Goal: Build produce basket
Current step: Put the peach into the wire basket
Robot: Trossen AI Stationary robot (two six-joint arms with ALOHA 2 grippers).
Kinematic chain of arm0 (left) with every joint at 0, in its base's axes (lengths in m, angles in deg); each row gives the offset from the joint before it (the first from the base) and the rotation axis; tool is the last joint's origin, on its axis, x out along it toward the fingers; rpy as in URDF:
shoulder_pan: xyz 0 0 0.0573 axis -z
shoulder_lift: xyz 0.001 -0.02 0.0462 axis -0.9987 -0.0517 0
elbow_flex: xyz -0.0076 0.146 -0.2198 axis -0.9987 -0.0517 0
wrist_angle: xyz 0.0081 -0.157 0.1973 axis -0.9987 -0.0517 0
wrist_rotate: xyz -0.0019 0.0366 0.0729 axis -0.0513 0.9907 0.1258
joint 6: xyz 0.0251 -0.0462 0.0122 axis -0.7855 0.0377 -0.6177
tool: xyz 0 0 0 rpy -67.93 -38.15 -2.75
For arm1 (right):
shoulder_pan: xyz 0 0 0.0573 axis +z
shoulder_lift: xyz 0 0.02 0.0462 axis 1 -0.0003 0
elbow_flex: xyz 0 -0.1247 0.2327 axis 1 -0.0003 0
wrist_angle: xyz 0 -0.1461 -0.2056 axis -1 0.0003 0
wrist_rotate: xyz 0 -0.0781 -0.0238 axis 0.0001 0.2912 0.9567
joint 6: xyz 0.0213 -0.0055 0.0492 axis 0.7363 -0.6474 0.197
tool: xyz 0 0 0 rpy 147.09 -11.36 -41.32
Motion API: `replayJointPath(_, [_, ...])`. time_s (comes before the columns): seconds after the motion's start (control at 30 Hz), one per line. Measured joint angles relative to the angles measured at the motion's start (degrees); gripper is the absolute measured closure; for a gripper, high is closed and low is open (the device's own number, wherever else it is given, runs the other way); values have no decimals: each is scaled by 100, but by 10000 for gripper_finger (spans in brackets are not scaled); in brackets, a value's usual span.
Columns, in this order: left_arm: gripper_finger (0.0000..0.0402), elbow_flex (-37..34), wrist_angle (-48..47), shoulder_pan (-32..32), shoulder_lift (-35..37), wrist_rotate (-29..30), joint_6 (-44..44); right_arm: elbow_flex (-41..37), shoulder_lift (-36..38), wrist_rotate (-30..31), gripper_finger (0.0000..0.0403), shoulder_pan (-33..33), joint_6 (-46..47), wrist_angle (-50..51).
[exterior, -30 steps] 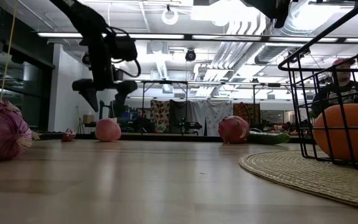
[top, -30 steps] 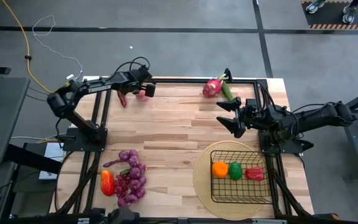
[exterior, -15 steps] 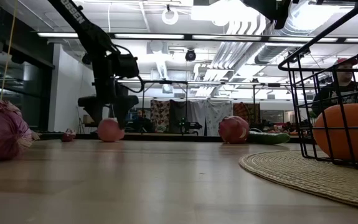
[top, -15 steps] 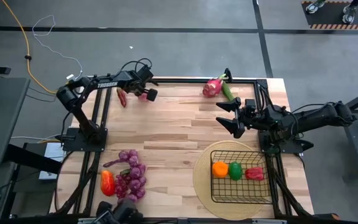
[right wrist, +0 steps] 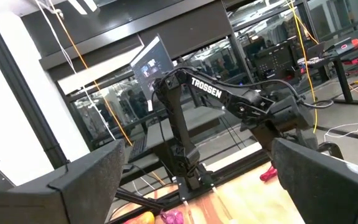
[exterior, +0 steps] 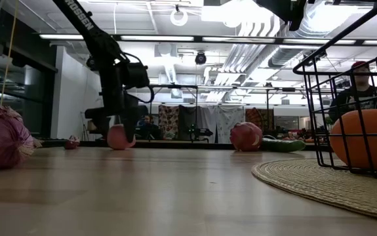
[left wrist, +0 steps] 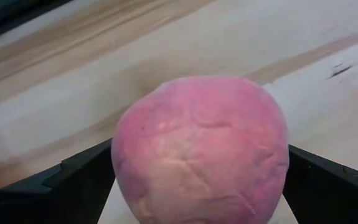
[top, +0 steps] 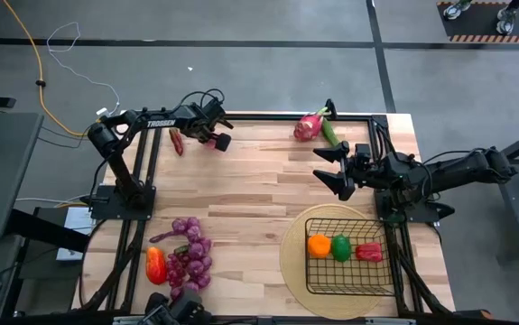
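Three items loaded: orange (top: 319, 245), green pepper (top: 340, 246) and red pepper (top: 368, 252) lie inside the basket (top: 349, 287), lower right of the high view.
Basket support: round woven mat (top: 292, 262), under the basket on the table (top: 259, 181).
Near stock: a string of red onions, a bunch of grapes and an orange-red pepper (top: 155, 264), lower left of the high view, well apart from the basket.
Right gripper (top: 329, 169): centre right of the high view, above the basket in the frame, fingers spread apart and holding nothing (this arm waits).
Left gripper (top: 217, 138): upper left of the high view, lowered to the tabletop.
Left gripper state: fingers (left wrist: 73, 180) apart, one on each side of the pink round fruit (left wrist: 200, 149); whether they press on it cannot be told.
Fruit position: resting on the table at the left of the low view, between the fingers.
Far stock: dragon fruit (top: 309, 125) and cucumber (top: 329, 132), upper centre of the high view; a small dark red item (top: 177, 142) lies just beside the left gripper.
Step in hand (judgement): grasp of the pink fruit.
Next move calls for: closing the fingers squarely across the widest part, lifting clear of the table, then a long carry to the lower right of the frame, over the basket rim.
Risk: a round fruit may roll out of an off-centre pinch.
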Motion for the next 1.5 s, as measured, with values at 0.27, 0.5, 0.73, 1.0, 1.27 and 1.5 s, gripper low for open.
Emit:
replayJointPath(0.27, [61,0,117,2,0,-23,40,0,0,1,11,-1,107,0])
replayJointPath(0.5, [89,-4,117,38,376,-402,45,0,0,0,11,-1,105,0])
replayJointPath(0.73, [88,-4,537,404,1675,-621,121,0,0,6,11,-1,37,0])
replayJointPath(1.0, [88,-596,2275,1782,3308,-605,47,0,-2,20,11,-2,-28,0])
replayJointPath(1.27, [87,-1697,3845,3464,4099,144,250,0,-6,368,11,-29,-49,0])
replayJointPath(1.5, [87,-1784,4088,4304,4060,530,-161,2,-353,220,11,-361,21,-203])
